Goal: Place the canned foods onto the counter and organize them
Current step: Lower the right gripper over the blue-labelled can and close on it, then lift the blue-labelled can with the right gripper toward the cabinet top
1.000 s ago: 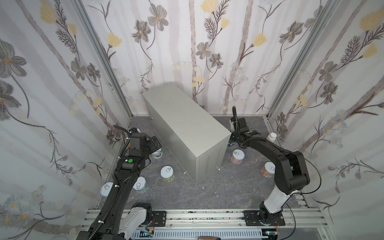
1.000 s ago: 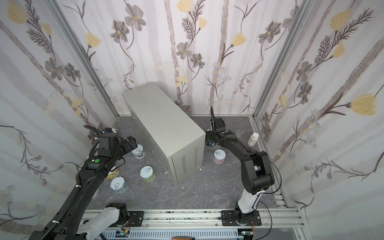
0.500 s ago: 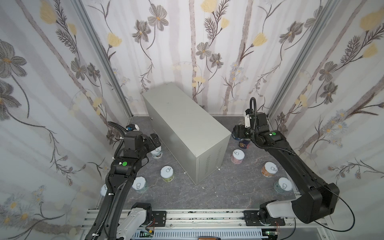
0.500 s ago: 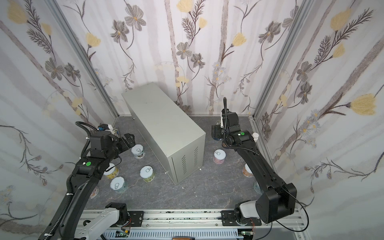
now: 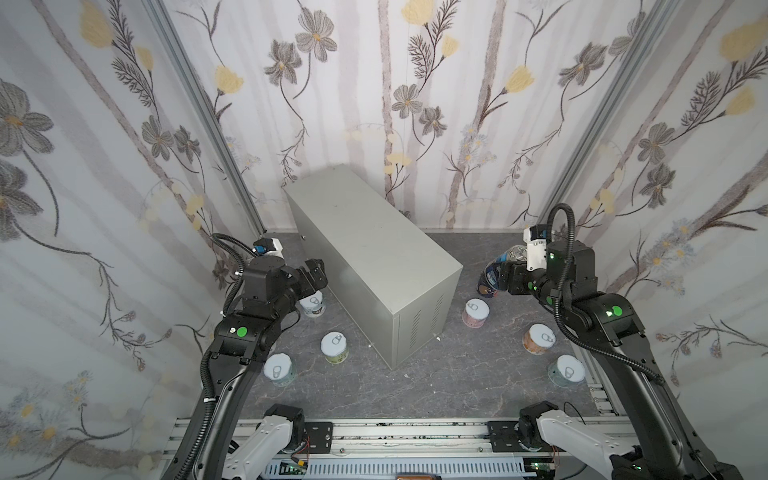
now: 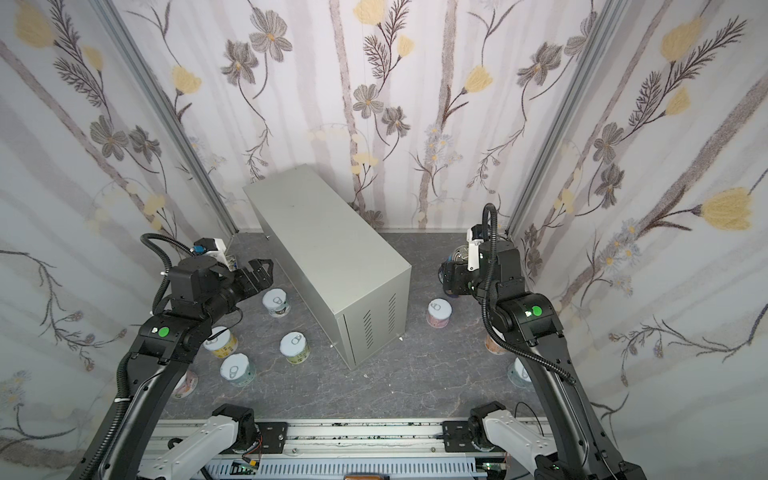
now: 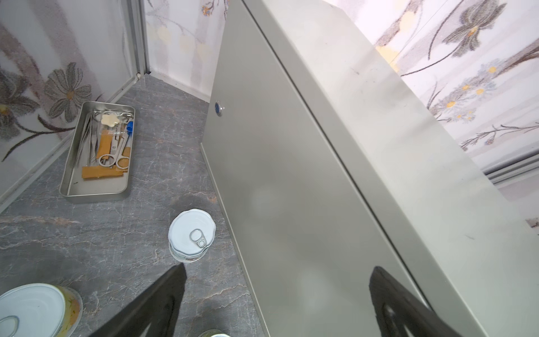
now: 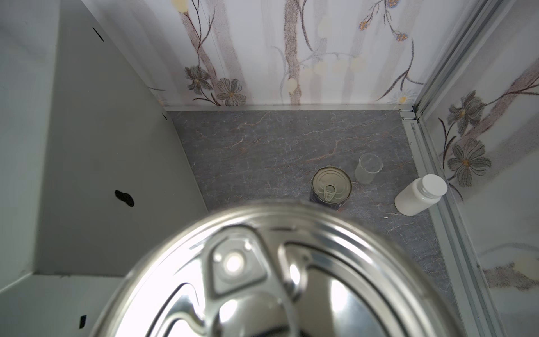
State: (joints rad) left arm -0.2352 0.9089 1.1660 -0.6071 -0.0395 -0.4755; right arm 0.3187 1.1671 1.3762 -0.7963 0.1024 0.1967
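Observation:
The counter point(image 5: 374, 241) point(image 6: 328, 232) is a light grey cabinet standing on the dark floor. My right gripper point(image 5: 494, 276) point(image 6: 451, 276) is shut on a tall dark blue can point(image 5: 498, 266), held tilted above the floor to the right of the counter. Its shiny lid point(image 8: 262, 277) fills the right wrist view and hides the fingers. A second tall can point(image 8: 331, 186) stands on the floor. Short pale-lidded cans point(image 5: 312, 302) point(image 5: 334, 345) point(image 5: 476, 311) stand on both sides. My left gripper point(image 5: 318, 270) point(image 7: 278, 267) is open beside the counter's left wall, above a short can point(image 7: 192, 233).
A metal tray point(image 7: 70, 163) with scissors and tweezers lies in the far left corner. A clear glass cup point(image 8: 368, 168) and a white pill bottle point(image 8: 420, 194) stand by the right wall. More short cans point(image 5: 540, 337) point(image 5: 567, 370) point(image 6: 237, 370) sit near the front rail.
My right gripper has lifted the tall blue can off the floor and drawn back to the right, tilting it. The left gripper has risen a little beside the counter.

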